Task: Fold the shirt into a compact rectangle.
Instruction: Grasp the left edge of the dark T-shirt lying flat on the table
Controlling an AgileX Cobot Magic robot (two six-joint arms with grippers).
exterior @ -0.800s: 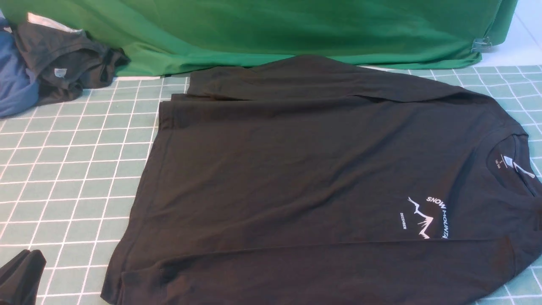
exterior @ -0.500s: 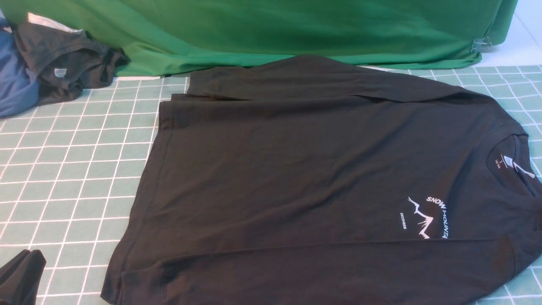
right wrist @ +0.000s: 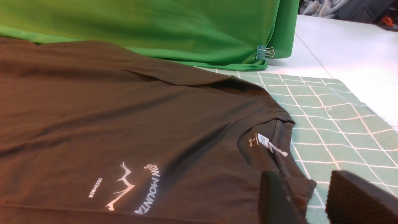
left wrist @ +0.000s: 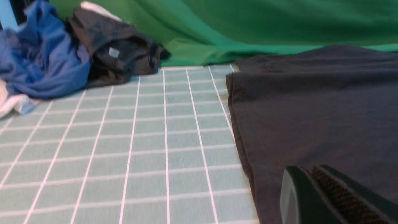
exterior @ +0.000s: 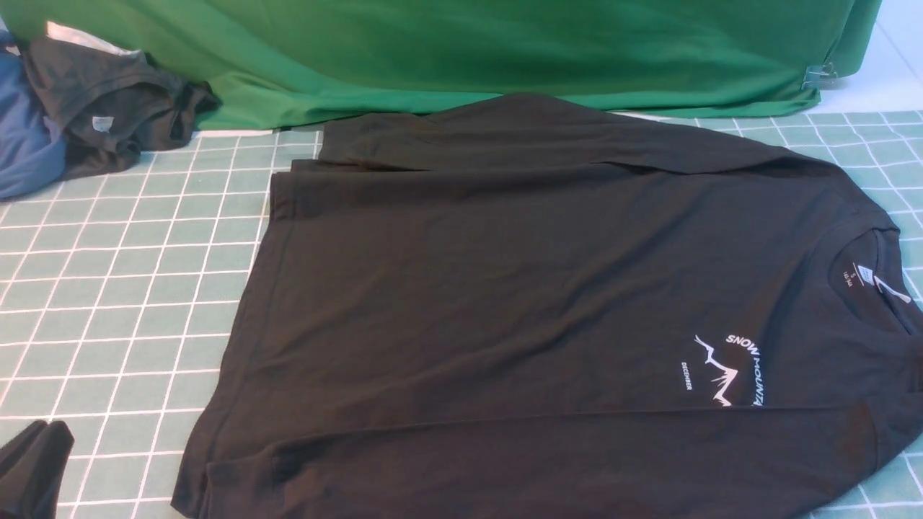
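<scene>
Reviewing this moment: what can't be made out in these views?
- Shirt: near edge cut off by the front view's bottom edge.
- Print: last letters lost at a fold, front and right wrist views.
- Neck label: text too small, same views.
- Right gripper: only fingertips show, at the right wrist view's edge.
- Left gripper: mostly cut off at the front view's corner.

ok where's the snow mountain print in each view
Front view: snow mountain print low right, on the shirt.
Left wrist view: not in it; only the shirt's hem end shows.
Right wrist view: print beside the collar, close to camera.
Shared landmark: green cloth behind the shirt, in all three.
</scene>
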